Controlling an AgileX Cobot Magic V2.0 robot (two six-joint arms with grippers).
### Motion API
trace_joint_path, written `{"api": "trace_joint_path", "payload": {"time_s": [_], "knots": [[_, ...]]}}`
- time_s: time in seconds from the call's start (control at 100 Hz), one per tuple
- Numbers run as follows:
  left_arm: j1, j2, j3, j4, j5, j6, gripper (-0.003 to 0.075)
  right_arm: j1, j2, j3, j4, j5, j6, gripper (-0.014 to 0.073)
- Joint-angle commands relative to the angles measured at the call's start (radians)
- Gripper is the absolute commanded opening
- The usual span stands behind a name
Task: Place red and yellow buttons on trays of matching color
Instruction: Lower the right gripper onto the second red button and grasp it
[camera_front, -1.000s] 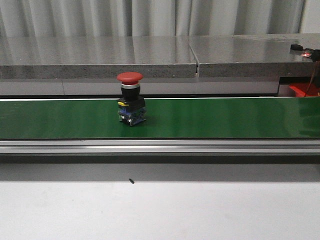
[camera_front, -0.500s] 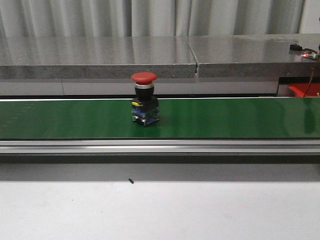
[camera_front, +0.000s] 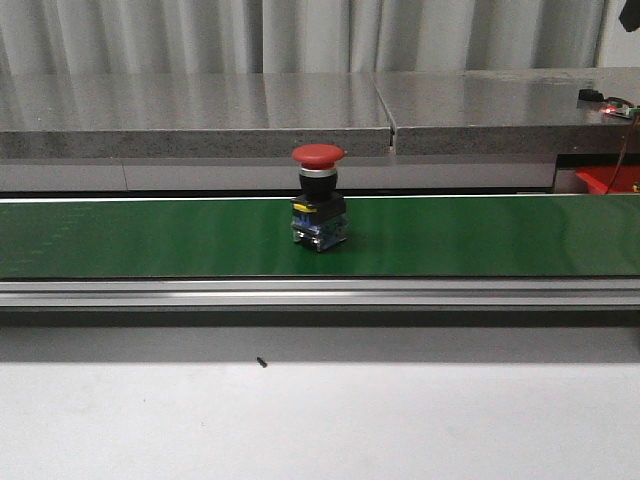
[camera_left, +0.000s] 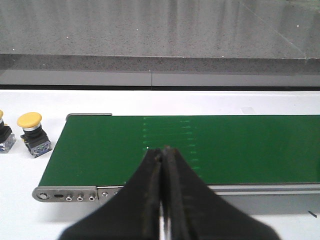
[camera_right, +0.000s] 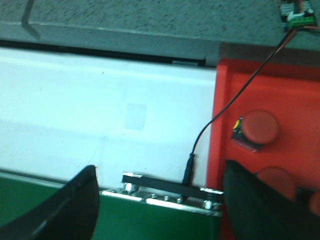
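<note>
A red mushroom-head push button (camera_front: 319, 210) with a black collar and blue contact block stands upright mid-length on the green conveyor belt (camera_front: 500, 235), nearer its near edge. The left gripper (camera_left: 163, 160) hangs pinched closed above the belt's near edge; the right gripper (camera_right: 157, 200) is spread wide beside the red plastic tray (camera_right: 295, 95). Rigid and top-heavy, the button looks best gripped around its collar.
</note>
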Motion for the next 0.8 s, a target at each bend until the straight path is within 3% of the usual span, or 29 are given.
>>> {"api": "trace_joint_path", "payload": {"time_s": [0.0,0.36,0.79], "knots": [[-0.010,0.009,-0.025,-0.012,-0.081,-0.009,-0.0020,0.023,-0.125,0.078,0.023,-0.084,-0.010,0.0523],[-0.010,0.009,-0.025,-0.012,-0.081,-0.009,-0.0020,0.171,-0.365,0.456,0.023,-0.153,-0.024,0.0523],[-0.010,0.009,-0.025,-0.012,-0.081,-0.009,-0.0020,0.419,-0.370,0.542,0.016,-0.239,-0.024,0.0523]]}}
